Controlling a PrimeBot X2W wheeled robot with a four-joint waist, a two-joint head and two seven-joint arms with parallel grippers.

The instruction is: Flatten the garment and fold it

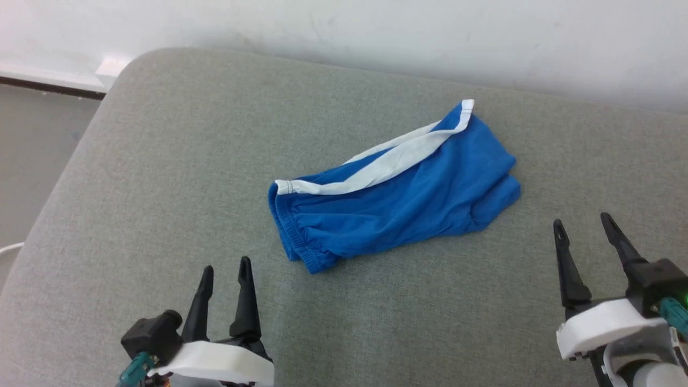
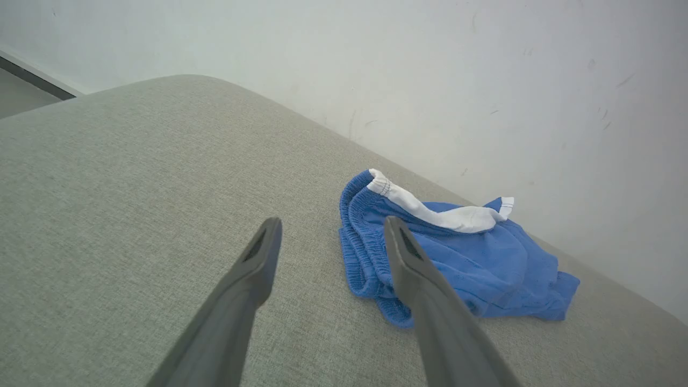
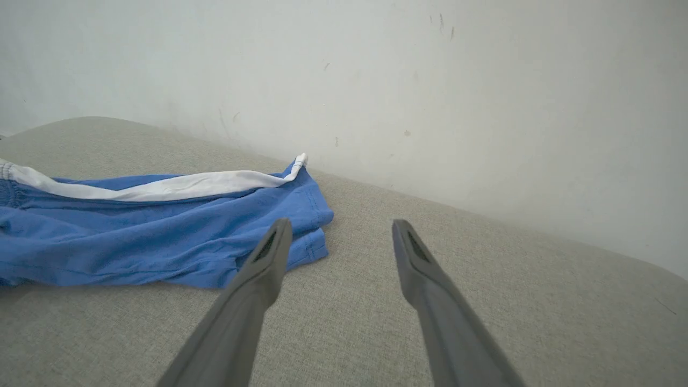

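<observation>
Spreading across the whole scene, a scuffed white wall (image 1: 484, 43) ran along the far edge of a grey fabric cushion (image 1: 161, 161). Near the cushion's middle, a little toward its wall side, lay the blue shorts (image 1: 408, 199), doubled over and rumpled, the white side stripe (image 1: 387, 164) uppermost and the gathered waistband (image 1: 293, 236) pointing toward the cushion's left end. Above the cushion's near edge hung the right gripper (image 1: 581, 218), fingers spread and empty, just beside the leg hems, and the left gripper (image 1: 227, 263), fingers widely parted, holding nothing, near the waistband
</observation>
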